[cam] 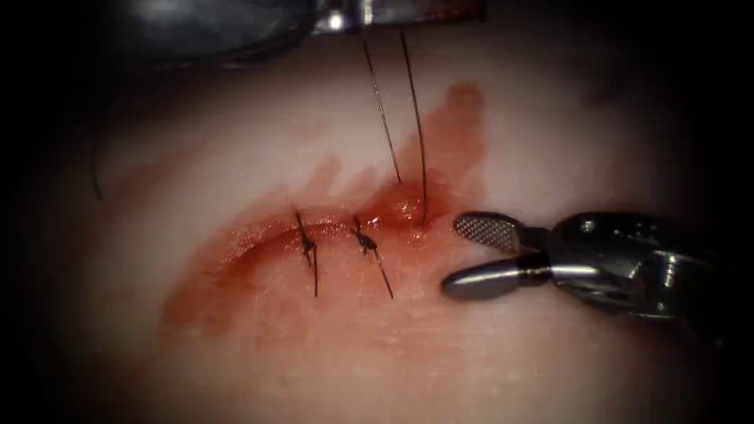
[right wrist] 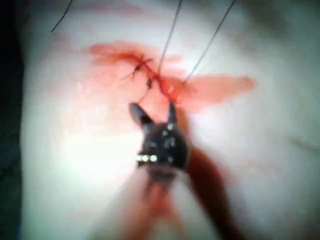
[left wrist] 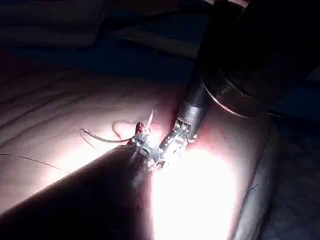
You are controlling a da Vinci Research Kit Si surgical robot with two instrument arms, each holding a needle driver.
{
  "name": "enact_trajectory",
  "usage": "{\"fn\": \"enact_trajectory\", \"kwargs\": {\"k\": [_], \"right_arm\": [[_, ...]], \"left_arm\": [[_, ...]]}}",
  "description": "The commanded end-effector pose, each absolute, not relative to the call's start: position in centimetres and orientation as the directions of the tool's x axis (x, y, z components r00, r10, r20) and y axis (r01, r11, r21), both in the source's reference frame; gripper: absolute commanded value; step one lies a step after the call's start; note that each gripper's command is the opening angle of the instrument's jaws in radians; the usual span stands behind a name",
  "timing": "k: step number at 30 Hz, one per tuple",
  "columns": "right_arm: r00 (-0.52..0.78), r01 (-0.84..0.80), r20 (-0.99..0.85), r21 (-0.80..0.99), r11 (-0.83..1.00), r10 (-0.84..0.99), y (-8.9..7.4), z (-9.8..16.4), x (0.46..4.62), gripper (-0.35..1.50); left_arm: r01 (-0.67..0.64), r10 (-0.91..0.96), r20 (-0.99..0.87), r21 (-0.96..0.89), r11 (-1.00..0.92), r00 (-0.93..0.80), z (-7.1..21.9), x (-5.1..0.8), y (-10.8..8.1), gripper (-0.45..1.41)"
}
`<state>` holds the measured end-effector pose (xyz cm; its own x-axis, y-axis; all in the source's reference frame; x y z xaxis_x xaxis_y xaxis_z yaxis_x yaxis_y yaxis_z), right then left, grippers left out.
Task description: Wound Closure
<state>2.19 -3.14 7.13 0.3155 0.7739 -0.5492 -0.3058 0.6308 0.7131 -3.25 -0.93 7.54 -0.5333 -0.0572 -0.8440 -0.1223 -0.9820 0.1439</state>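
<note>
The tissue (cam: pixel 550 141) has a red-stained cut (cam: pixel 259 235) with two tied stitches (cam: pixel 306 245) (cam: pixel 365 243), each with short cut ends. At the cut's right end, two strands of thread (cam: pixel 416 118) rise taut from a third stitch (cam: pixel 408 210) to my left tool (cam: pixel 369 14) at the top edge, which is shut on the needle. My right tool (cam: pixel 459 255) lies just right of that stitch, jaws open, holding nothing. In the left wrist view a thin pale curve (left wrist: pixel 102 137), the needle, juts out beside the left tool's tip (left wrist: pixel 142 141). The right wrist view shows the open right tool (right wrist: pixel 155 112) below the knots (right wrist: pixel 145 72).
Red fluid (cam: pixel 440 133) spreads over the tissue around the cut and up to the right. A loose dark strand of thread (cam: pixel 96 173) lies far left. The right tool's shaft (cam: pixel 652 263) comes in low from the right.
</note>
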Motion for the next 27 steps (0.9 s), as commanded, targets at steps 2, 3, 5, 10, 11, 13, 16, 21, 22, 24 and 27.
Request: {"fn": "enact_trajectory", "kwargs": {"k": [2, 3, 5, 10, 11, 13, 16, 21, 22, 24, 27], "right_arm": [[0.320, -0.315, -0.565, 0.694, 0.648, 0.761, -3.15, 7.21, 2.33, 0.78], [0.322, -0.317, -0.575, 0.682, 0.659, 0.752, -3.13, 7.22, 2.35, 0.76], [0.323, -0.326, -0.586, 0.668, 0.669, 0.743, -3.09, 7.25, 2.40, 0.69], [0.361, -0.334, -0.587, 0.644, 0.688, 0.724, -3.10, 7.46, 2.44, 0.10], [0.372, -0.337, -0.584, 0.639, 0.691, 0.721, -3.12, 7.49, 2.43, 0.05], [0.392, -0.339, -0.578, 0.632, 0.696, 0.716, -3.16, 7.54, 2.41, -0.10], [0.395, -0.333, -0.578, 0.634, 0.697, 0.714, -3.17, 7.55, 2.40, -0.33], [0.394, -0.331, -0.582, 0.633, 0.700, 0.712, -3.17, 7.52, 2.41, -0.23], [0.391, -0.330, -0.583, 0.633, 0.700, 0.712, -3.18, 7.53, 2.41, 0.14], [0.378, -0.322, -0.591, 0.638, 0.699, 0.713, -3.18, 7.52, 2.39, 0.64], [0.359, -0.318, -0.600, 0.642, 0.698, 0.715, -3.17, 7.48, 2.32, 1.19]], "left_arm": [[-0.120, -0.057, -0.848, 0.141, -0.983, -0.527, 7.67, -3.30, -1.08, -0.45], [-0.122, -0.051, -0.850, 0.134, -0.983, -0.524, 7.71, -3.30, -1.12, -0.45], [-0.119, -0.050, -0.854, 0.130, -0.984, -0.517, 7.79, -3.29, -1.19, -0.45], [-0.120, -0.041, -0.858, 0.119, -0.986, -0.512, 7.74, -3.26, -1.14, -0.45], [-0.119, -0.041, -0.858, 0.118, -0.986, -0.511, 7.73, -3.25, -1.14, -0.45], [-0.119, -0.040, -0.861, 0.117, -0.986, -0.508, 7.72, -3.22, -1.12, -0.45], [-0.116, -0.041, -0.862, 0.115, -0.986, -0.506, 7.71, -3.19, -1.11, -0.45], [-0.118, -0.038, -0.862, 0.113, -0.987, -0.506, 7.73, -3.18, -1.14, -0.45], [-0.118, -0.039, -0.862, 0.114, -0.986, -0.506, 7.74, -3.18, -1.15, -0.45], [-0.121, -0.037, -0.861, 0.114, -0.986, -0.507, 7.77, -3.18, -1.19, -0.45], [-0.129, -0.032, -0.859, 0.113, -0.985, -0.510, 7.87, -3.20, -1.31, -0.45]]}}
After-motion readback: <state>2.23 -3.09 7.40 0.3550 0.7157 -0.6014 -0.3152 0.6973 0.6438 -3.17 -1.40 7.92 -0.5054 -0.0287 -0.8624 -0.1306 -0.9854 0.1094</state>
